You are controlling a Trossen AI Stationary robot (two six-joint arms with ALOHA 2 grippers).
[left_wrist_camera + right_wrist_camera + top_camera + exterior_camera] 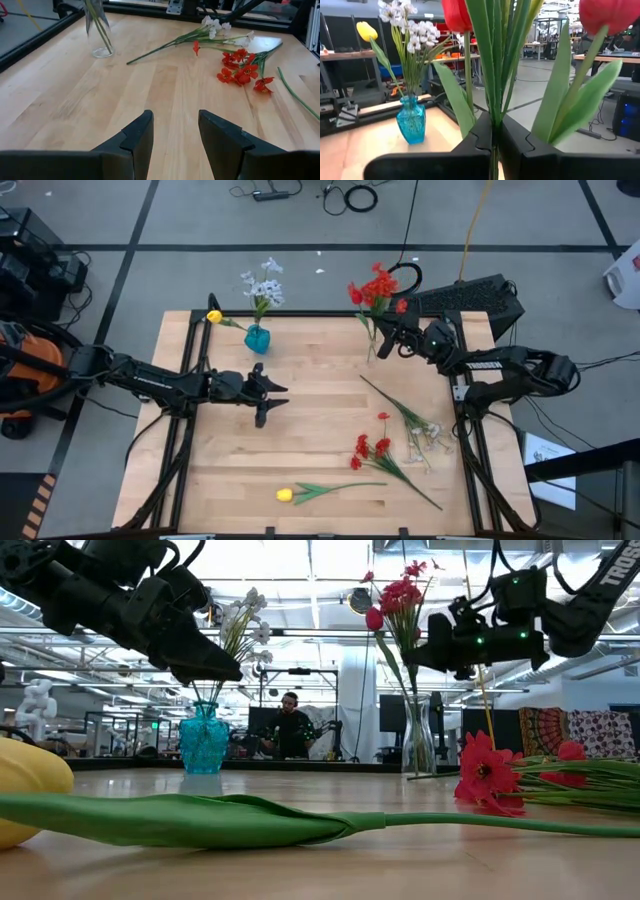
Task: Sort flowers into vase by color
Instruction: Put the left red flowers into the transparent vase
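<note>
Above wooden table (320, 395), right pincer (382, 338) clenches red flowers (375, 288); left pincer (272, 400) hovers released.

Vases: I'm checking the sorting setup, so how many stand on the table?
2: a blue glass vase at the far edge left of centre, and a clear glass vase to its right, by the right gripper.
</note>
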